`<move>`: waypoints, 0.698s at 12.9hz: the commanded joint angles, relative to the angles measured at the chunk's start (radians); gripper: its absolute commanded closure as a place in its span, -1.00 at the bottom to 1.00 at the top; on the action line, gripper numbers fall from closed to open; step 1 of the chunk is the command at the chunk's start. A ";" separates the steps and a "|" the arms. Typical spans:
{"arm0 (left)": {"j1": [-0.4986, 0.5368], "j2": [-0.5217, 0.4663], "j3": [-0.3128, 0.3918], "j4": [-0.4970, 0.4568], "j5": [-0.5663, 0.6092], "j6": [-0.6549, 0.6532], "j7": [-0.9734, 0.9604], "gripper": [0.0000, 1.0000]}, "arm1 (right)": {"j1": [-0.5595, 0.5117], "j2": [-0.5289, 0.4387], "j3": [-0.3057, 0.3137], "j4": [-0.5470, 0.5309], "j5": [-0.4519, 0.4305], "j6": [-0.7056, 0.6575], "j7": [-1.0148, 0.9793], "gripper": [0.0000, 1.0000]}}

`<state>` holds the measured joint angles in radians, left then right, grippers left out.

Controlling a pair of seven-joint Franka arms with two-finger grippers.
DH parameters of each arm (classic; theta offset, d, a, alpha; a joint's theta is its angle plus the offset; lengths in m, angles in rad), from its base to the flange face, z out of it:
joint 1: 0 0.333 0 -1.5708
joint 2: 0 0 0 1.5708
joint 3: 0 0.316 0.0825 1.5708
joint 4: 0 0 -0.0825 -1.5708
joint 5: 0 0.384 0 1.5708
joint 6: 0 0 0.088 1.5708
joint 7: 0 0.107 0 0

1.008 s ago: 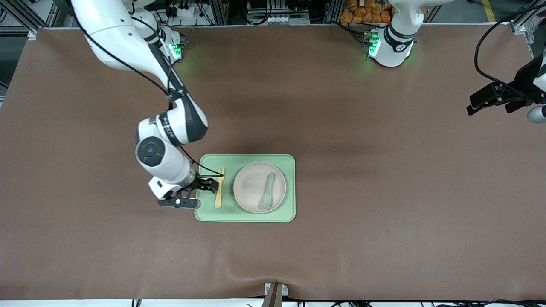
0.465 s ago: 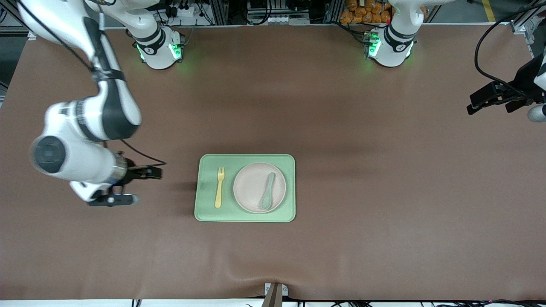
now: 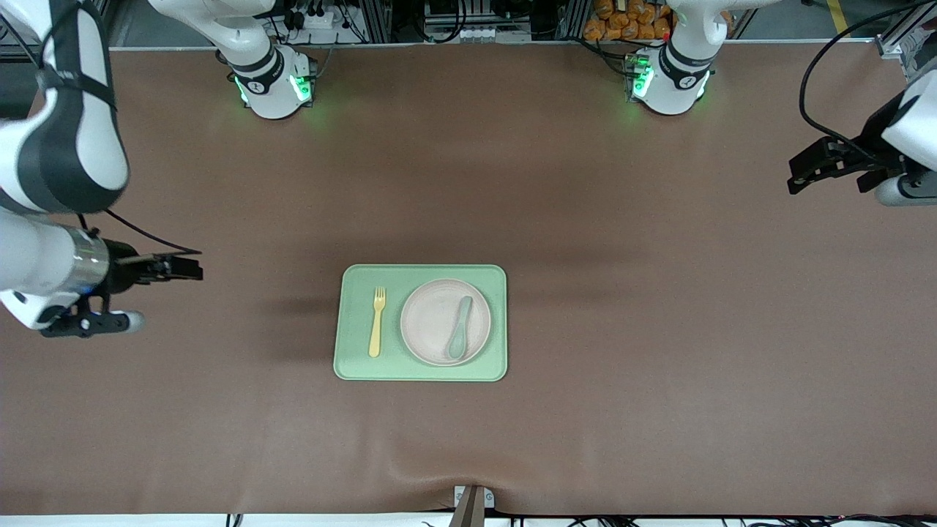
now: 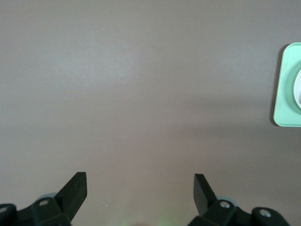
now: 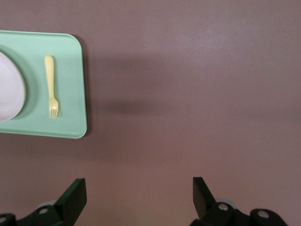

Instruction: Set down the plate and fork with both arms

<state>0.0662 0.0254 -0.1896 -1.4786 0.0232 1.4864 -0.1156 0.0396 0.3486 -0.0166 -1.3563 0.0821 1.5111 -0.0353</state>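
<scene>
Fork (image 3: pixel 376 321) lies on tray (image 3: pixel 351 369) beside plate (image 3: pixel 435 322), toward my right arm's end; spoon (image 3: pixel 460 327) in plate. My grippers (image 3: pixel 179 268) (image 3: pixel 805 172) over bare table (image 3: pixel 659 366), well apart.

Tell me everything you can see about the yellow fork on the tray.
The fork is small, pastel yellow and looks like plastic, one piece with short tines and a slim handle. It lies flat on the light-green tray, beside the plate toward the right arm's end of the table, not touching it. Its tines point toward the robots' bases, its handle toward the front camera. Nothing grips it: it also shows in the right wrist view, clear of the open right gripper.
</scene>
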 commanded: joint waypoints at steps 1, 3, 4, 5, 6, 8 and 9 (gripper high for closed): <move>0.006 -0.033 -0.011 -0.020 0.029 -0.011 0.011 -1.00 | -0.040 -0.132 0.021 -0.024 0.010 -0.081 0.027 -1.00; 0.007 -0.045 -0.011 -0.022 0.029 -0.014 0.011 -1.00 | -0.041 -0.201 0.024 -0.041 0.008 -0.130 0.131 -1.00; 0.007 -0.048 -0.011 -0.022 0.024 -0.014 0.013 -1.00 | -0.041 -0.236 0.033 -0.062 0.008 -0.134 0.138 -1.00; 0.009 -0.050 -0.010 -0.022 0.015 -0.014 0.013 -1.00 | -0.061 -0.276 0.053 -0.095 0.008 -0.132 0.140 -1.00; 0.009 -0.050 -0.008 -0.022 0.014 -0.014 0.013 -1.00 | -0.075 -0.318 0.070 -0.139 0.008 -0.118 0.140 -1.00; 0.009 -0.050 -0.008 -0.022 0.011 -0.014 0.013 -1.00 | -0.067 -0.416 0.075 -0.255 0.008 -0.065 0.149 -1.00; 0.009 -0.050 -0.008 -0.020 0.003 -0.014 0.014 -1.00 | -0.073 -0.431 0.079 -0.276 0.008 -0.034 0.165 -1.00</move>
<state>0.0684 0.0007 -0.1950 -1.4792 0.0276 1.4795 -0.1154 0.0005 0.0191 0.0299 -1.4999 0.0821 1.4074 0.0979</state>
